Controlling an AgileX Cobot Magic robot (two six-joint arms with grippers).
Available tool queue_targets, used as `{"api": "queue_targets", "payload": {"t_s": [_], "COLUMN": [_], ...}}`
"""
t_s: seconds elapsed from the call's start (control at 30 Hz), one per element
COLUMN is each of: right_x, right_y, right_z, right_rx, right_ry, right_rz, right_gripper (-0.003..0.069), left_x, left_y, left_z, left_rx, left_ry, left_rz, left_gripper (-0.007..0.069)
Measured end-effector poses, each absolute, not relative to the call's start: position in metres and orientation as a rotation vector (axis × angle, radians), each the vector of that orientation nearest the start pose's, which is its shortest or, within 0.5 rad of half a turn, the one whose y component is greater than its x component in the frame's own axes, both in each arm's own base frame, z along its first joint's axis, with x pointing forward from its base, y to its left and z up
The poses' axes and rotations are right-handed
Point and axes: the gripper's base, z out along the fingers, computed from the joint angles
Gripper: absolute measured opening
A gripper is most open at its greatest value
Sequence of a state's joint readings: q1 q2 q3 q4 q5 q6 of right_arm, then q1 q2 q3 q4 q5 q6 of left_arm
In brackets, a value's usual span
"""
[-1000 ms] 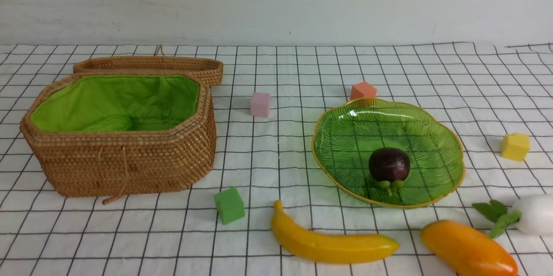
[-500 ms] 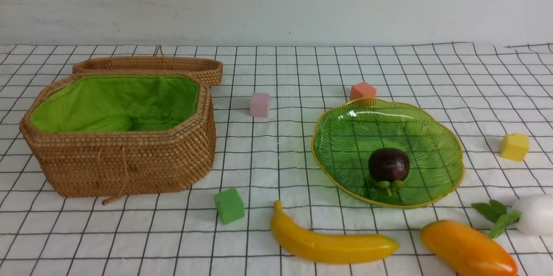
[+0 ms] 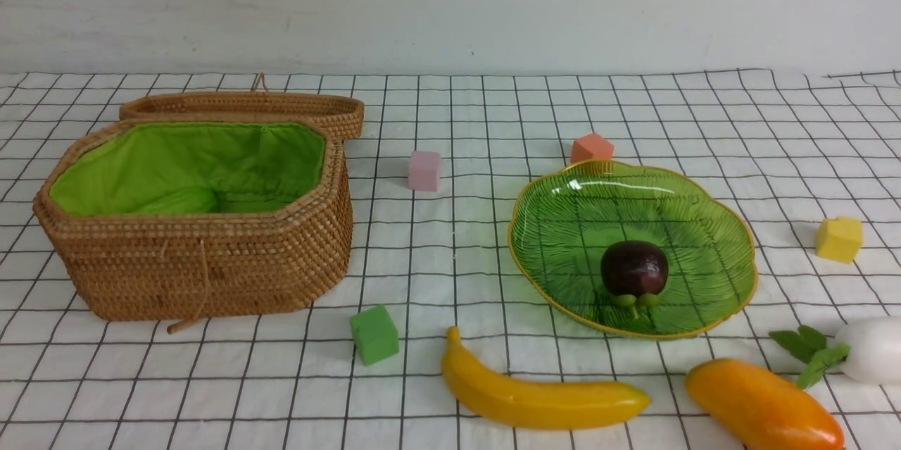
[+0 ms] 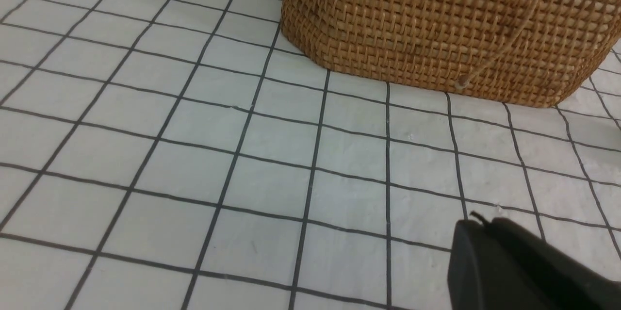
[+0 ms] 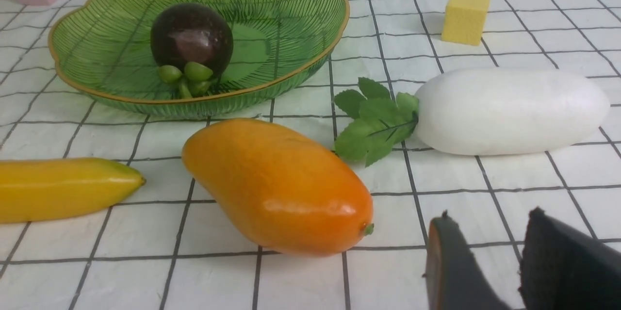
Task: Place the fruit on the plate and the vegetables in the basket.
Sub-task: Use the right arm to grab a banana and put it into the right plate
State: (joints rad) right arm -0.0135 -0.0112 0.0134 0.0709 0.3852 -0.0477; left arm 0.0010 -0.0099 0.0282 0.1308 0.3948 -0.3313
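Two fruits lie off the plate. Frame left: basket [image 3: 197, 260], lid [image 3: 243, 106] open, gourd [image 3: 179, 202] inside, barely distinct from the green lining [image 3: 232, 161]. Left gripper [image 4: 478, 226] shows in its wrist view only: fingers pressed together, empty, above the cloth [image 3: 450, 260] near the basket wall. Centre: pink cube [image 3: 424, 170], green cube [image 3: 374, 334], banana [image 3: 535, 397] at lower centre. Right of centre: plate [image 3: 711, 225] with mangosteen [image 3: 633, 267] on it, orange cube [image 3: 591, 148] behind its far rim. Lower right: mango [image 3: 764, 408] beside a leafy white radish [image 3: 873, 350]; yellow cube [image 3: 839, 239] above them. Right gripper [image 5: 490, 218], wrist view only: fingers narrowly apart, empty, near the mango.
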Motion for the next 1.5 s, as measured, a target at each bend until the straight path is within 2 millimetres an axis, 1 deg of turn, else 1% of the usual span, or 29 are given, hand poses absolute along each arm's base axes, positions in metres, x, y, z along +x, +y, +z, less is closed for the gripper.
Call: {"api": "queue_targets", "payload": {"t_s": [0.07,0.17,0.23,0.3,0.33,0.37,0.4,0.43,0.53,0.63,0.67,0.73,0.83,0.87,0.9,0.93,0.97,1.0,1.07,1.1,1.13,1.17,1.23,1.27,1.3,1.37,1.43,1.47,1.5], "right_x": [0.053,0.055,0.057,0.057,0.056,0.056,0.054,0.052,0.046,0.033,0.032,0.025,0.031,0.032,0.046,0.054,0.057,0.078,0.105,0.118,0.137,0.149,0.172,0.188,0.197,0.208,0.218,0.219,0.224], "right_y": [0.002,0.002,0.001,0.0,-0.002,-0.002,-0.005,-0.007,-0.01,-0.009,-0.008,-0.005,0.001,0.001,0.002,0.002,0.002,0.001,-0.002,-0.002,0.0,0.002,0.014,0.026,0.037,0.057,0.084,0.089,0.11], "right_z": [0.175,0.181,0.196,0.201,0.211,0.212,0.221,0.227,0.245,0.289,0.293,0.342,0.396,0.399,0.423,0.43,0.432,0.438,0.435,0.429,0.419,0.411,0.393,0.377,0.367,0.352,0.338,0.336,0.327], "right_rx": [0.013,0.042,0.093,0.111,0.152,0.162,0.212,0.258,0.342,0.368,0.368,0.348,0.303,0.3,0.275,0.261,0.251,0.213,0.162,0.148,0.121,0.1,0.029,-0.055,-0.14,-0.302,-0.528,-0.561,-0.716], "right_ry": [1.851,1.766,1.6,1.536,1.43,1.416,1.301,1.226,1.075,0.967,0.964,0.978,1.128,1.141,1.281,1.351,1.37,1.516,1.671,1.738,1.836,1.9,2.042,2.148,2.21,2.278,2.311,2.318,2.325], "right_rz": [0.029,0.052,0.093,0.104,0.132,0.14,0.176,0.216,0.321,0.445,0.451,0.498,0.463,0.458,0.394,0.353,0.33,0.231,0.121,0.102,0.088,0.093,0.143,0.18,0.207,0.243,0.275,0.283,0.303], "right_gripper": [0.0243,0.0243,0.0243,0.0243,0.0243,0.0243,0.0243,0.0243,0.0243,0.0243,0.0243,0.0244,0.0244,0.0244,0.0244,0.0244,0.0244,0.0244,0.0244,0.0244,0.0244,0.0244,0.0241,0.0241,0.0241,0.0242,0.0248,0.0249,0.026], "left_x": [0.052,0.052,0.052,0.052,0.052,0.052,0.052,0.052,0.052,0.052,0.052,0.052,0.052,0.052,0.052,0.052,0.052,0.052,0.052,0.052,0.052,0.052,0.052,0.052,0.052,0.052,0.052,0.052,0.052], "left_y": [0.005,0.005,0.005,0.005,0.005,0.005,0.005,0.005,0.005,0.005,0.005,0.005,0.005,0.005,0.005,0.005,0.005,0.005,0.005,0.005,0.005,0.005,0.005,0.005,0.005,0.005,0.005,0.005,0.005], "left_z": [0.169,0.169,0.169,0.169,0.169,0.169,0.169,0.169,0.169,0.169,0.169,0.169,0.169,0.169,0.169,0.169,0.169,0.169,0.169,0.169,0.169,0.169,0.169,0.169,0.169,0.169,0.169,0.169,0.169], "left_rx": [-0.234,-0.233,-0.233,-0.233,-0.232,-0.232,-0.232,-0.232,-0.232,-0.232,-0.232,-0.232,-0.232,-0.232,-0.232,-0.232,-0.232,-0.232,-0.232,-0.232,-0.232,-0.232,-0.232,-0.232,-0.232,-0.232,-0.232,-0.232,-0.232], "left_ry": [1.88,1.88,1.88,1.88,1.88,1.88,1.88,1.88,1.88,1.88,1.88,1.88,1.88,1.88,1.88,1.88,1.88,1.88,1.88,1.88,1.88,1.88,1.88,1.88,1.88,1.88,1.88,1.88,1.88], "left_rz": [-0.095,-0.094,-0.094,-0.093,-0.093,-0.093,-0.093,-0.093,-0.093,-0.092,-0.092,-0.092,-0.092,-0.092,-0.092,-0.092,-0.092,-0.092,-0.092,-0.092,-0.092,-0.092,-0.092,-0.092,-0.092,-0.092,-0.092,-0.092,-0.092], "left_gripper": [-0.0001,0.0001,0.0005,0.0005,0.0005,0.0005,0.0007,0.0007,0.0008,0.0008,0.0008,0.0011,0.0015,0.0016,0.0018,0.0019,0.0019,0.002,0.0022,0.0023,0.0024,0.0025,0.0026,0.0028,0.0029,0.0029,0.0031,0.0032,0.0034]}}
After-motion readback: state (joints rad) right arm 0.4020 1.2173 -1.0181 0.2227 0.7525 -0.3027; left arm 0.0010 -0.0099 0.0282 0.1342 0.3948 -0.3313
